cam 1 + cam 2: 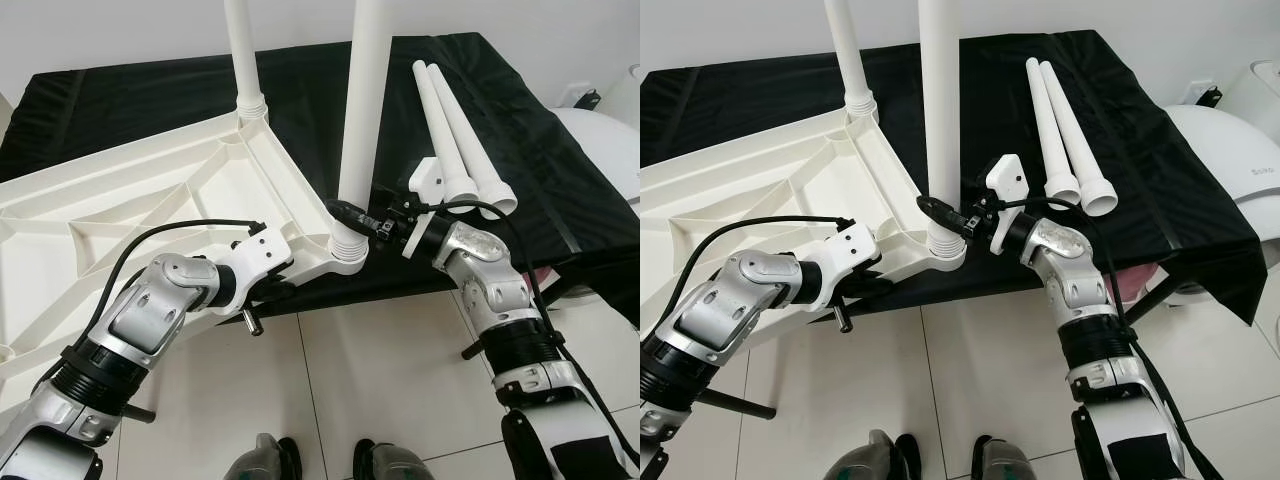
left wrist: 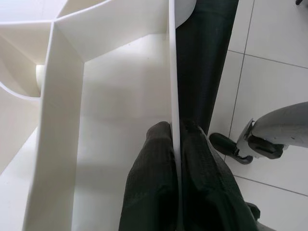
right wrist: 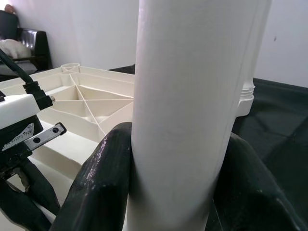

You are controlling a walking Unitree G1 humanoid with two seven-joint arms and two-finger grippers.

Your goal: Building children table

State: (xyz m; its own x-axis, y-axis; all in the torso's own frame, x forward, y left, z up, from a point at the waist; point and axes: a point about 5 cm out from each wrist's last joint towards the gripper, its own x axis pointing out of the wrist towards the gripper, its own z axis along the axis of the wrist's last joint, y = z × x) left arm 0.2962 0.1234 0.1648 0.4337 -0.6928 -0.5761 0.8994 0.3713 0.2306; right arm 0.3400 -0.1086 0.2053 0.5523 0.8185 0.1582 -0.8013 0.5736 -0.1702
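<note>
A: Item 1? The tabletop point(image 1: 120, 200), white, ribbed underside up, with 2 legs standing: one point(image 1: 243, 55) at the far corner, one point(image 1: 362, 110) at the near corner.

B: Grippers?

A: The right gripper point(image 1: 345, 212) clasps the near leg low down. The left gripper point(image 1: 268, 290) is at the tabletop's edge. 2 loose legs point(image 1: 455, 135) lie on black cloth point(image 1: 130, 95).
</note>
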